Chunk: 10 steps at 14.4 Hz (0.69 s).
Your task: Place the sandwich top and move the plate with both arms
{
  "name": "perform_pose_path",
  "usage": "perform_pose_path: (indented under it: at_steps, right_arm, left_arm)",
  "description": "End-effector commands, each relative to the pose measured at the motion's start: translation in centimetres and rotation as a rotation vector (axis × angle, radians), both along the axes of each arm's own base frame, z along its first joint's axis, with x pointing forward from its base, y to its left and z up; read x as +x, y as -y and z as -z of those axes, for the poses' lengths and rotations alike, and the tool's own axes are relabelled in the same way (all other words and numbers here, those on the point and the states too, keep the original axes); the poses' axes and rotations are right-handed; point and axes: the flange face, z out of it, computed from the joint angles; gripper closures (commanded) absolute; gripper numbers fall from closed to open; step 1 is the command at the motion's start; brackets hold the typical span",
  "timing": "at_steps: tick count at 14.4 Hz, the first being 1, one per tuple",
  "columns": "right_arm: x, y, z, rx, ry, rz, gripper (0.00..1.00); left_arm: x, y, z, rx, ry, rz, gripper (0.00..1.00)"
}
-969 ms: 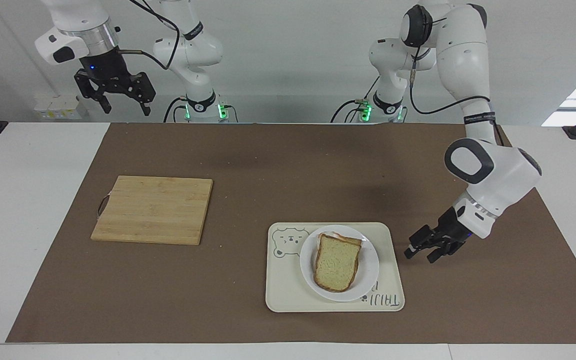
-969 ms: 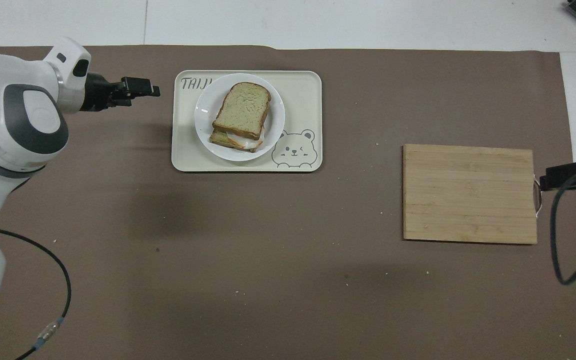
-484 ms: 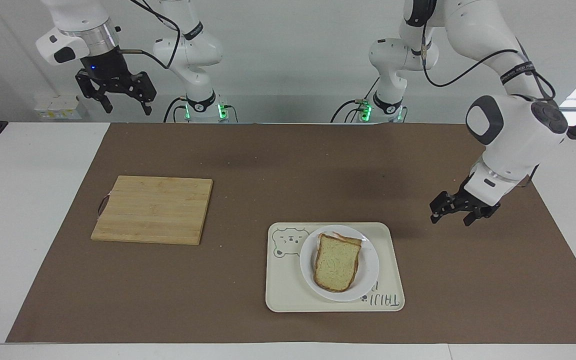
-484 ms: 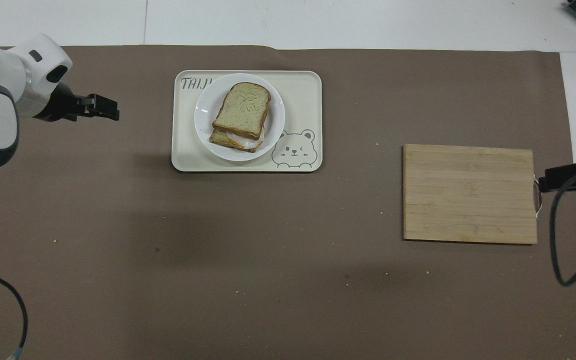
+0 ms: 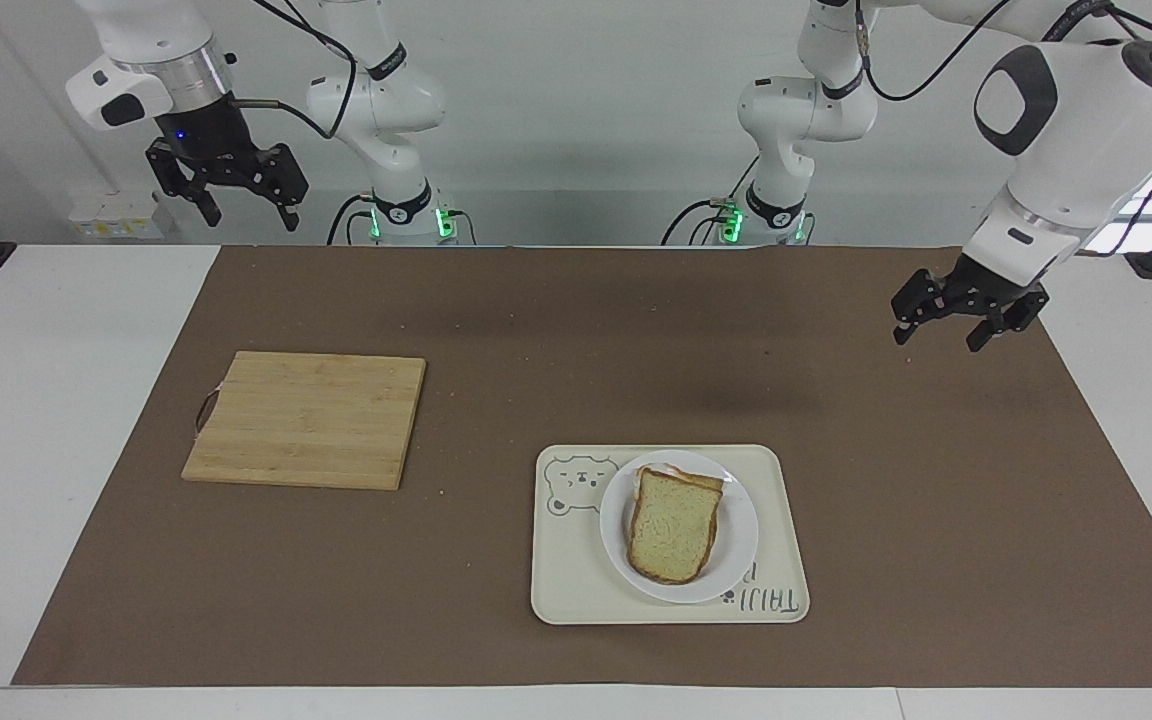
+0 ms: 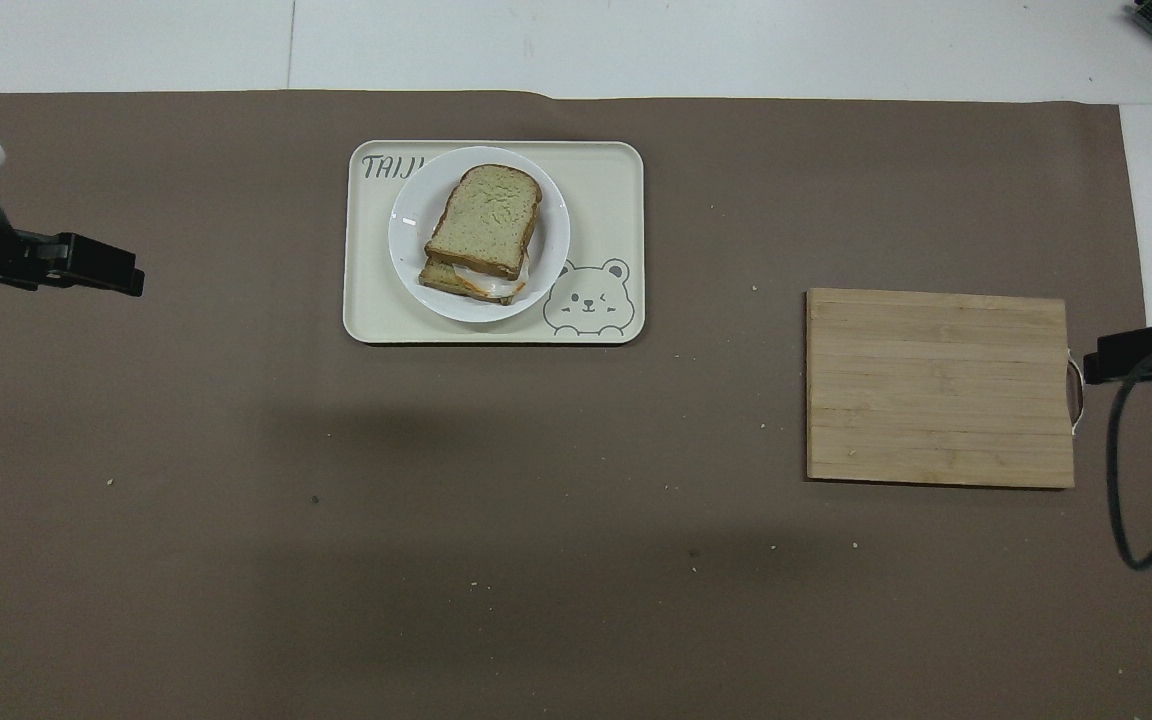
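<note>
The sandwich top [image 5: 673,525] [image 6: 485,218], a plain tan slice with a dark crust, lies on a lower slice with egg white showing at its edge. Both sit on the white plate [image 5: 741,530] [image 6: 554,245], which rests on the bear-print tray [image 5: 576,580] [image 6: 606,180]. My left gripper [image 5: 936,340] [image 6: 131,282] hangs open and empty, raised over the brown mat toward the left arm's end, well away from the tray. My right gripper [image 5: 252,222] [image 6: 1096,365] waits high and open near the right arm's base, holding nothing.
A bamboo cutting board [image 5: 306,418] [image 6: 939,388] lies on the mat toward the right arm's end, nearer to the robots than the tray. A brown mat [image 5: 576,340] covers most of the white table.
The left arm has lifted and drawn back from beside the tray, toward the robots and its own end of the table, gripper still open. The right arm has barely moved. The sandwich and plate stayed put.
</note>
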Motion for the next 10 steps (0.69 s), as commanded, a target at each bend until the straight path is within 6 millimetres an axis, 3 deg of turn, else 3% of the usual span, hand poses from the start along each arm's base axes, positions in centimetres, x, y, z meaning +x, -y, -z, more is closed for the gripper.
perform_pose_path:
  at_steps: [1,6,8,10]
  right_arm:
    - [0.6,0.7,0.2,0.000,0.003,-0.003,0.00]
    - [0.6,0.6,-0.2,-0.002,0.034,-0.006,0.00]
    - [0.6,0.5,-0.1,-0.002,0.031,-0.002,0.00]
    - [0.6,0.4,-0.2,0.013,0.033,-0.004,0.00]
  left_arm:
    - [-2.6,-0.3,-1.6,0.034,-0.019,0.003,0.00]
    - [-3.8,-1.1,-3.6,0.061,-0.018,-0.007,0.00]
    - [-4.2,-3.4,-4.2,0.068,-0.043,-0.040,0.00]
    - [-4.3,-2.0,-5.7,0.069,-0.033,-0.020,0.00]
